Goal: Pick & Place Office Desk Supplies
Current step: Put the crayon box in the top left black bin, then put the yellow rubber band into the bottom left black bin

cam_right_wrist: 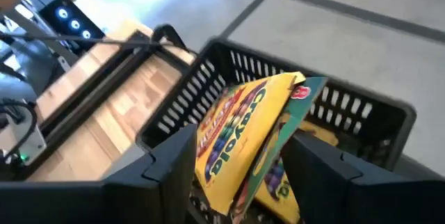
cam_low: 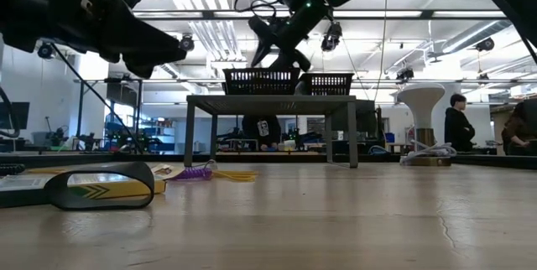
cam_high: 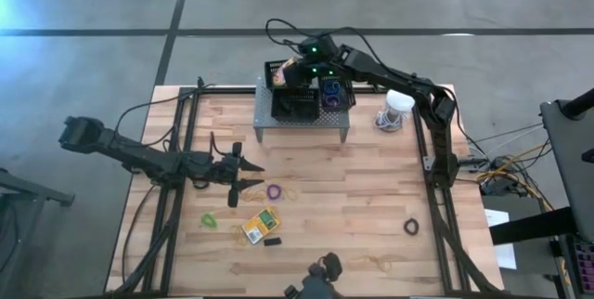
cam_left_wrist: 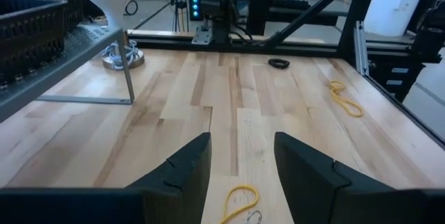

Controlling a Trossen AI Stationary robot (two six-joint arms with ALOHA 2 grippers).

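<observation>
My right gripper [cam_right_wrist: 240,175] hovers open over the far-left black basket [cam_right_wrist: 208,50] on the grey shelf [cam_high: 302,124]. A yellow crayon box [cam_right_wrist: 240,133] stands tilted between its two fingers, its lower end down in the basket. I cannot tell whether either finger touches it. A second basket [cam_high: 334,93] holds purple and blue bands. My left gripper [cam_high: 243,174] waits open, well above the table's left middle, above a yellow band [cam_left_wrist: 240,202]. A purple band [cam_high: 275,190], another crayon box [cam_high: 260,225] and a tiny black loop [cam_high: 272,240] lie nearby.
A white round object with a coiled cord [cam_high: 397,109] stands right of the shelf. A green band [cam_high: 210,218], a black band [cam_high: 411,227] and a yellow band [cam_high: 380,262] lie loose on the wood. Black frame rails [cam_high: 436,164] run along both sides.
</observation>
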